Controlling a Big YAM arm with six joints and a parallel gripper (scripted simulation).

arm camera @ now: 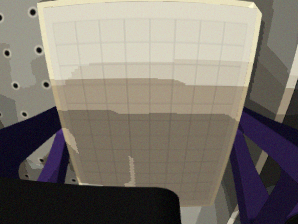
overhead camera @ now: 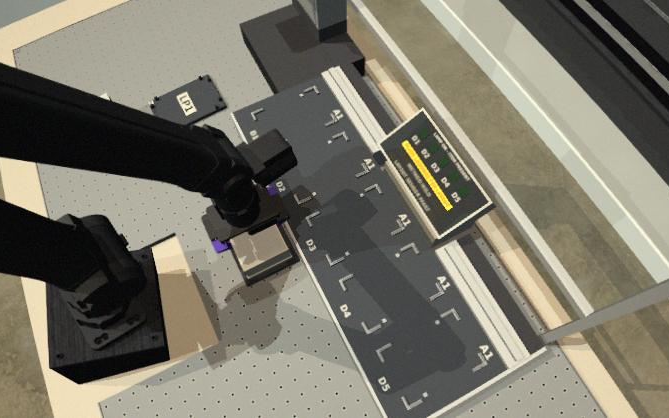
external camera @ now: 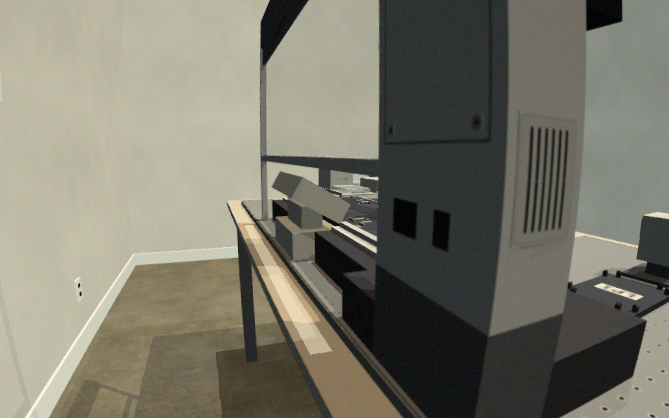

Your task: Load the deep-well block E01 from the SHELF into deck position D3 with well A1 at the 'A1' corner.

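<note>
Light is even and moderate, coming from above and somewhat behind the arm, whose broad soft shadow falls across the deck and the perforated table. In the wrist view a shadow edge splits the block's sealed top: pale cream above, dull brown below (no glare anywhere). Edges look slightly jagged and soft. The wrist view bulges outward, the block's sides bowing.
</note>
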